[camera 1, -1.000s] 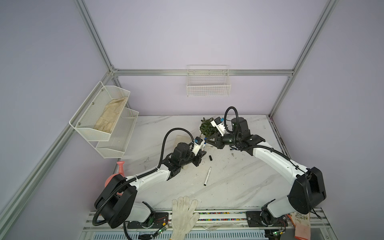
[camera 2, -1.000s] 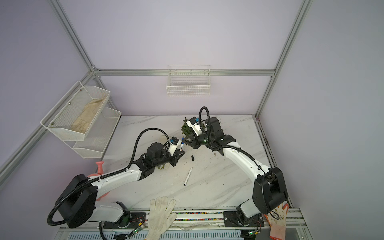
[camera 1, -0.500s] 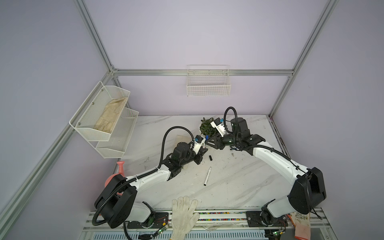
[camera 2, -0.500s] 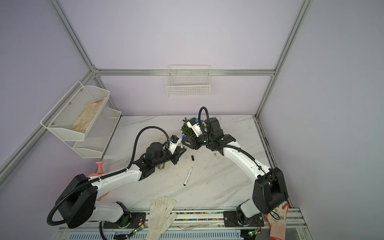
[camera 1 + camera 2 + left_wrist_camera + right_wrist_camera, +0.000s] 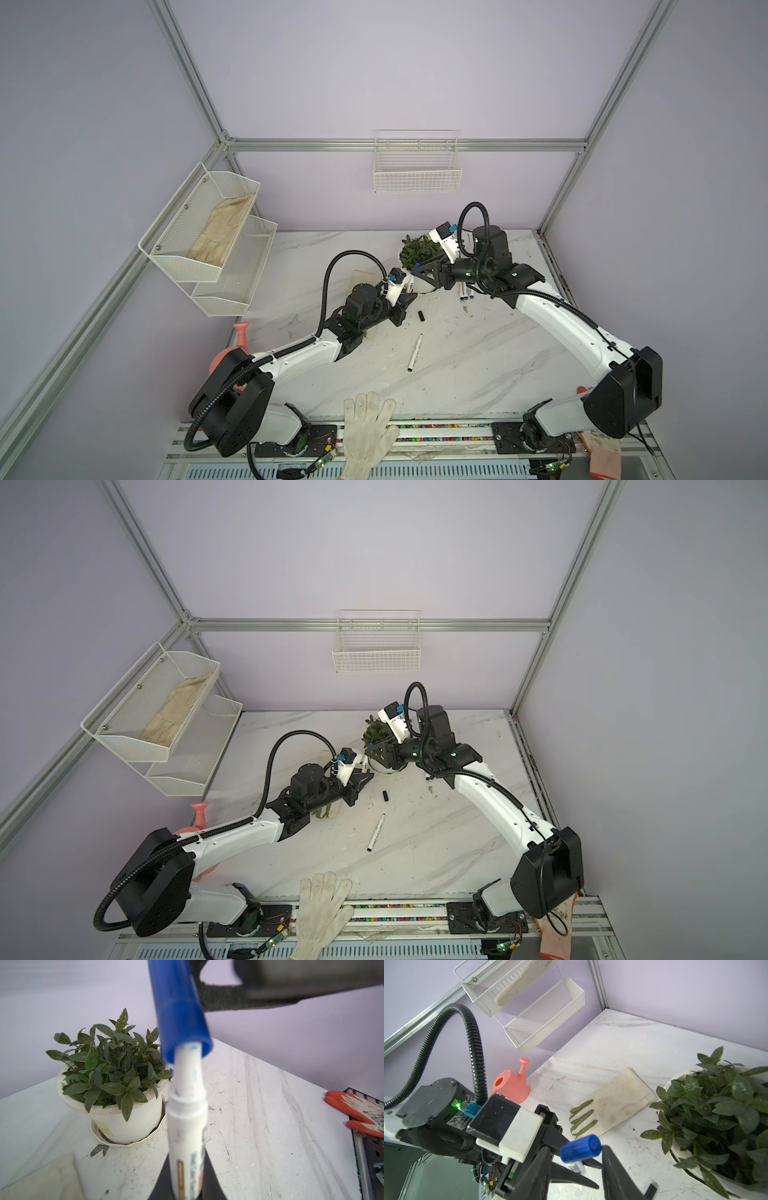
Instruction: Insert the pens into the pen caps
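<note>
Lilac walls (image 5: 415, 62) framed by aluminium rails (image 5: 311, 145) enclose a scuffed white marble surface (image 5: 478, 353); a wire basket (image 5: 417, 180) hangs behind.

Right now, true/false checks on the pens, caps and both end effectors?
The left end effector is shut on a pen. True.
The blue cap is fully seated on that pen. False: white neck shows below its rim.
The right end effector clamps the blue cap. False: its jaws stand open either side of it.
A second pen lies loose on the table. True.
The black cap is on a pen. False: it lies bare on the table.
</note>
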You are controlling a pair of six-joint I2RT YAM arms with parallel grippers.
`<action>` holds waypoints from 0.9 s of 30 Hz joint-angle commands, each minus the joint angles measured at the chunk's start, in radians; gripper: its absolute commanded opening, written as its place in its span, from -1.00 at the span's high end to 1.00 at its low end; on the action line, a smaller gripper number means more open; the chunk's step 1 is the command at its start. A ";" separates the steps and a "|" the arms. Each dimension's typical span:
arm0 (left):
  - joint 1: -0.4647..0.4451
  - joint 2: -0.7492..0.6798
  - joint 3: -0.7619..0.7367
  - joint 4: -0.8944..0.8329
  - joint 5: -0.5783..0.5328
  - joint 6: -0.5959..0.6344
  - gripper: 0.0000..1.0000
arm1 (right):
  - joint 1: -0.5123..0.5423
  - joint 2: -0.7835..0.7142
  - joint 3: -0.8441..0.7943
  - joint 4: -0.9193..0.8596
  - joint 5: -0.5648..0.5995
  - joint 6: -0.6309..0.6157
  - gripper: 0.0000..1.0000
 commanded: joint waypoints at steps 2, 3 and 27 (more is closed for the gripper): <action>-0.005 -0.008 -0.005 0.063 0.013 -0.005 1.00 | -0.003 -0.005 -0.009 0.038 -0.024 0.013 0.15; -0.005 -0.009 -0.008 0.064 0.012 -0.005 1.00 | -0.003 -0.005 -0.015 0.047 -0.026 0.022 0.16; -0.009 -0.008 -0.020 0.046 0.032 -0.018 1.00 | -0.003 0.044 0.035 0.083 -0.037 0.018 0.37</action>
